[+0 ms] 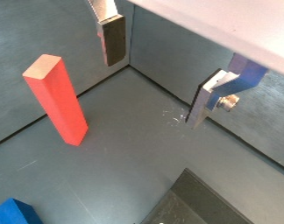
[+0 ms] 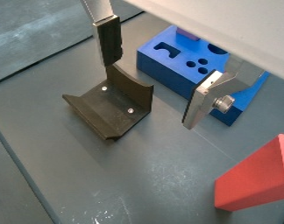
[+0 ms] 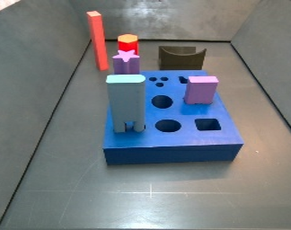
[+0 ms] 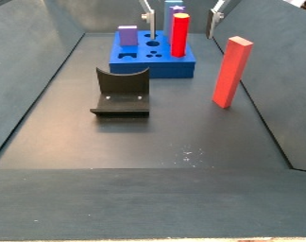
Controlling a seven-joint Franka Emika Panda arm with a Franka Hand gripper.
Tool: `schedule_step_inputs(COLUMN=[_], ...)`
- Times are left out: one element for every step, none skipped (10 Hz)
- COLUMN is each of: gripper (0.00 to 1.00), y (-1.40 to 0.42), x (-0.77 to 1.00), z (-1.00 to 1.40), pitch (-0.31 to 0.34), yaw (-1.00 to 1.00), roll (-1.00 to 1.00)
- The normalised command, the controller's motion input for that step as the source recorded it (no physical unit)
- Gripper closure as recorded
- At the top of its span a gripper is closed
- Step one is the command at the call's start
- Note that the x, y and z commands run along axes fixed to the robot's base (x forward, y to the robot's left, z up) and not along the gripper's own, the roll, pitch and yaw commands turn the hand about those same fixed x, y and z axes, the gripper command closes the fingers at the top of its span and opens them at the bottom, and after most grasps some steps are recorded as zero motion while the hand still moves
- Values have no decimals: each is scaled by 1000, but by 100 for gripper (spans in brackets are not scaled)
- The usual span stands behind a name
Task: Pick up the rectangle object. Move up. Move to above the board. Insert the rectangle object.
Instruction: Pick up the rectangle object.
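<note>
The rectangle object [image 4: 231, 73] is a tall red-orange bar standing upright on the grey floor, apart from the board; it also shows in a side view [image 3: 95, 40] and in both wrist views [image 1: 58, 98] [image 2: 259, 180]. The board [image 3: 172, 144] is a blue block with round and square holes, and it shows too in a side view [image 4: 153, 64] and a wrist view [image 2: 180, 66]. My gripper [image 1: 159, 74] is open and empty, hanging above the floor between the bar and the board, and it also shows in a wrist view [image 2: 156, 74]. Its fingers [image 4: 217, 11] show at the frame's top edge.
The dark fixture [image 4: 120, 93] stands on the floor near the board, and it also shows in a wrist view [image 2: 110, 109]. The board carries a light-blue block [image 3: 124, 103], a purple star piece [image 3: 127, 59], a red cylinder [image 3: 127, 42] and a purple cube [image 3: 202, 88]. Grey walls [image 3: 52, 54] enclose the floor.
</note>
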Motion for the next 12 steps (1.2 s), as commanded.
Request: schedule_step_inputs(gripper=[0, 0, 0, 0, 0, 0, 0, 0, 0, 0, 0, 0], y=[-343, -466, -491, -449, -417, -346, -266, 0, 17, 11, 0, 6], x=[-606, -817, -820, -837, -857, -889, -937, -943, -1000, -934, -897, -874], z=[14, 6, 3, 86, 77, 17, 0, -123, -303, -254, -240, -220], pitch=[-57, -161, -150, -144, -141, -150, -129, -103, -110, -103, -96, -84], yaw=[131, 309, 309, 320, 314, 291, 260, 309, 254, 303, 343, 360], roll=[0, 0, 0, 0, 0, 0, 6, 76, 106, 61, 64, 61])
